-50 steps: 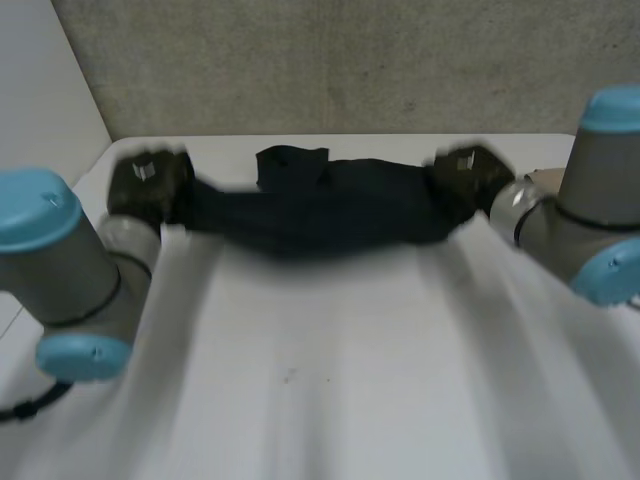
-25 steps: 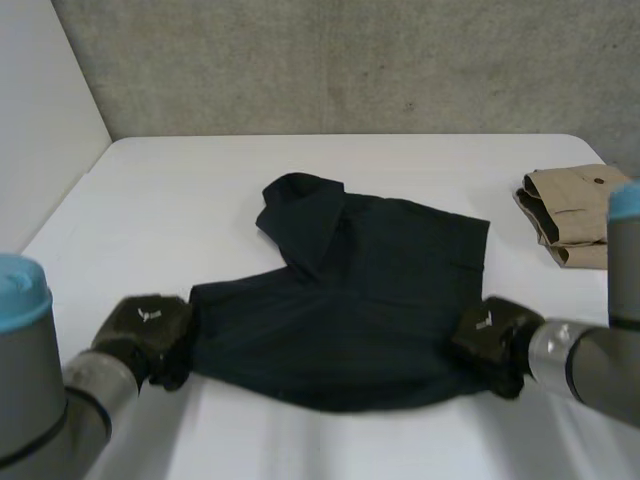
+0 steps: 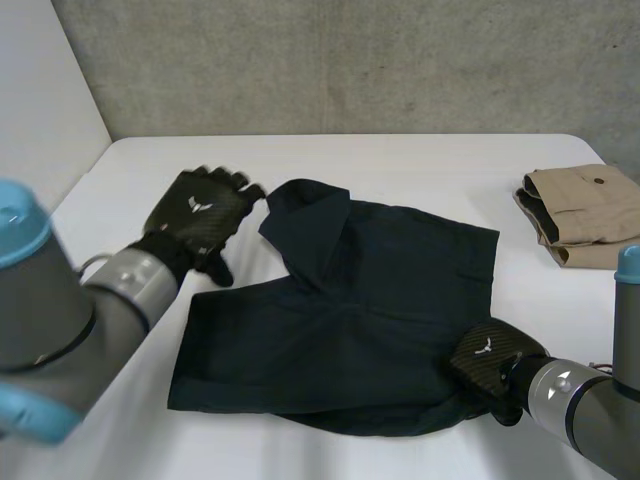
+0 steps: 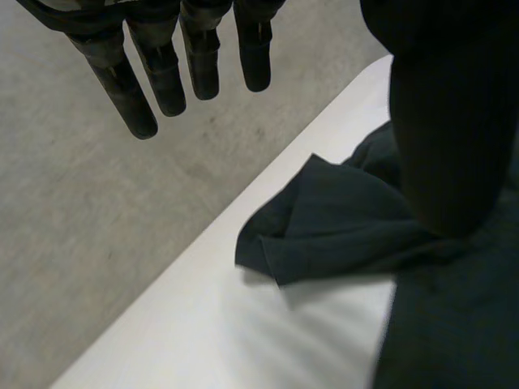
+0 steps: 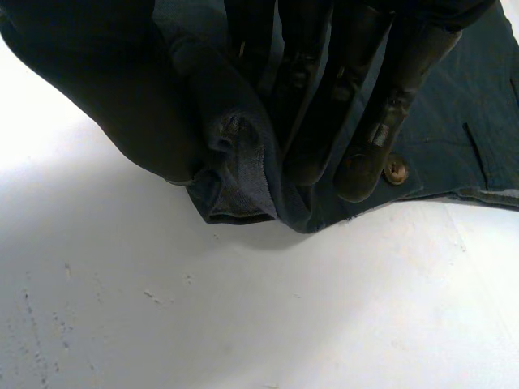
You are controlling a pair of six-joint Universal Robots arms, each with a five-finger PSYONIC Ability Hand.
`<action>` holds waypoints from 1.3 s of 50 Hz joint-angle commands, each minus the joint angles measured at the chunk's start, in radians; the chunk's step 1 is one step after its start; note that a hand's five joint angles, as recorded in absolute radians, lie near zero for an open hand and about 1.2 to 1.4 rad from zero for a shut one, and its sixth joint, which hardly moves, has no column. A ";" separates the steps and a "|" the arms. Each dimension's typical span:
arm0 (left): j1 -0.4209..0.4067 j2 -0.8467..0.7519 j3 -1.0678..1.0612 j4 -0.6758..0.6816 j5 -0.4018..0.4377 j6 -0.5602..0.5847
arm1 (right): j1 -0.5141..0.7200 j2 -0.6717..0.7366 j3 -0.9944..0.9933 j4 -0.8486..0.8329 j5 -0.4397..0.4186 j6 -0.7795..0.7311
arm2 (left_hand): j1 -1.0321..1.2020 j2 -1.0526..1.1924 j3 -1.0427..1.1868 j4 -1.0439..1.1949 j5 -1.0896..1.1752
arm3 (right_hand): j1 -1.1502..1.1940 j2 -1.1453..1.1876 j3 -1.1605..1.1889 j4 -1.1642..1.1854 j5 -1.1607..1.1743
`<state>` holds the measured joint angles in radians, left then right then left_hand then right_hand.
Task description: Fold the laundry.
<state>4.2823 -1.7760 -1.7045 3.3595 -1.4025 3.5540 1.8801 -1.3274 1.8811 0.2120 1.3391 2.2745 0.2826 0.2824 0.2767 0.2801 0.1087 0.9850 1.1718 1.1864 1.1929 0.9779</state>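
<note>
dark navy pair of shorts lies spread mid white counter (image 3: 400,160), long axis approx side-to-side w/ one leg poking far-left, black left hand (image 3: 200,215) beside that leg, fingers (image 4: 162,73) straight & holding nothing, black right hand (image 3: 488,360) pinching the shorts' near-right corner btw thumb & fingers.

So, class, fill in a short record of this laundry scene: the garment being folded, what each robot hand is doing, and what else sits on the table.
garment: dark shorts, spread mostly flat on the white table
left hand: open, fingers straight, by the shorts' far leg, holding nothing
right hand: pinches the shorts' near right corner between thumb and fingers
other item: folded tan garment at the table's far right
</note>
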 commanded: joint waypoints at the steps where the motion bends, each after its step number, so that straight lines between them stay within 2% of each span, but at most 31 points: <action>1: 0.047 -0.367 0.351 0.006 0.163 0.028 | 0.002 0.002 0.023 -0.045 -0.001 0.049 | 0.131 0.131 0.136 0.133 0.130 | 0.411 0.224 0.210 0.203 0.244; 7: 0.092 -0.583 0.577 -0.028 0.221 0.049 | 0.004 0.002 0.030 -0.069 0.000 0.071 | 0.157 0.157 0.163 0.159 0.156 | 0.411 0.224 0.210 0.203 0.244; 11: 0.097 -0.661 0.657 -0.026 0.290 0.055 | 0.004 0.002 0.038 -0.086 0.000 0.094 | 0.248 0.248 0.253 0.250 0.247 | 0.411 0.224 0.210 0.203 0.244; 15: 0.099 -0.721 0.715 -0.026 0.306 0.055 | 0.004 0.002 0.043 -0.094 0.000 0.111 | 0.292 0.292 0.298 0.294 0.291 | 0.411 0.224 0.210 0.203 0.244; 32: 0.096 -0.809 0.796 -0.025 0.338 0.054 | 0.005 0.004 0.049 -0.120 0.000 0.151 | 0.418 0.418 0.424 0.421 0.417 | 0.411 0.224 0.210 0.203 0.244; 37: 0.093 -0.818 0.812 -0.023 0.344 0.051 | 0.007 0.004 0.050 -0.121 0.000 0.152 | 0.641 0.641 0.647 0.643 0.640 | 0.411 0.224 0.210 0.203 0.244; 39: 0.091 -0.827 0.821 -0.014 0.338 0.049 | 0.007 0.004 0.050 -0.121 0.000 0.152 | 0.823 0.823 0.829 0.825 0.822 | 0.411 0.224 0.210 0.203 0.244; 43: 0.093 -0.835 0.827 0.008 0.312 0.049 | 0.005 0.004 0.052 -0.121 0.000 0.152 | 1.108 1.108 1.114 1.110 1.107 | 0.411 0.224 0.210 0.203 0.244; 49: 0.090 -0.821 0.803 0.020 0.231 0.059 | 0.004 0.004 0.055 -0.132 0.000 0.152 | 1.114 1.114 1.120 1.116 1.113 | 0.411 0.224 0.210 0.203 0.244; 57: 0.080 -0.692 0.640 0.018 0.090 0.132 | 0.004 0.002 0.055 -0.132 0.002 0.152 | 1.114 1.114 1.120 1.116 1.113 | 0.411 0.224 0.210 0.203 0.244; 65: 0.031 -0.614 0.534 -0.009 -0.124 0.167 | 0.002 0.002 0.055 -0.132 0.002 0.152 | 1.114 1.114 1.120 1.116 1.113 | 0.411 0.224 0.210 0.203 0.244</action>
<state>4.3531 -2.4479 -1.0892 3.3764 -1.3592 3.6954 1.8831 -1.3254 1.9355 0.0791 1.3407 2.4268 1.1298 1.1925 1.1877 1.1970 0.9527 0.9870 1.1781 1.1908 1.1929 0.9774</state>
